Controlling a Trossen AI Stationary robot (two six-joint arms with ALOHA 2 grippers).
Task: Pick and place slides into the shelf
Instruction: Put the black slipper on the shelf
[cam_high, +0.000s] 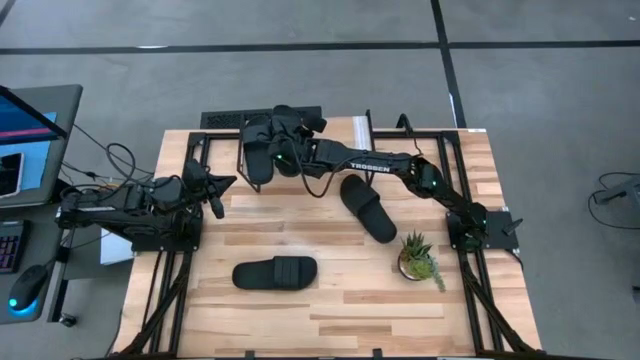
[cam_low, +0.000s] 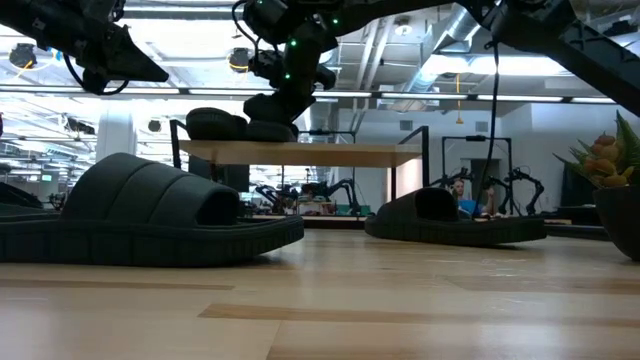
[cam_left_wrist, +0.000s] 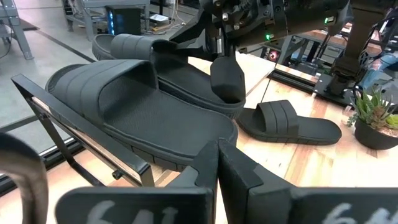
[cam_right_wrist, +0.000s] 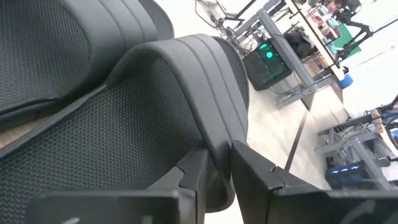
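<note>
The right gripper (cam_high: 287, 152) is reached across to the far side of the table (cam_high: 330, 320), over the shelf (cam_low: 300, 153), and is closed on the ribbed strap of a black slide (cam_right_wrist: 186, 93). In the right wrist view the two fingers are seen pinched on the strap's edge, with the mesh-textured footbed below and another slide (cam_right_wrist: 68, 37) just beside it. Both slides appear to lie on the shelf top; in the low view one slide (cam_low: 215, 123) rests on the plank, with the gripper and its slide right next to it.

The step in hand is judged to be the setting down of the second slide on the shelf. It would be done well if the sole were lowered flat onto the plank before the fingers are parted, so that the slide is not dropped on its edge or tipped against its neighbour. Since the two slides lie touching or nearly so, the release should be made with little sideways push, and the gripper lifted straight up so that the strap is not dragged along.

Two slides remain on the table: one (cam_high: 275, 273) near the front left of centre, and one (cam_high: 367, 207) lying slantwise to the right of centre, near a small potted plant (cam_high: 419, 257). The plant should be avoided when that slide is fetched.

The left gripper (cam_high: 215, 190) waits at the left side of the table, its fingers brought together on nothing.
</note>
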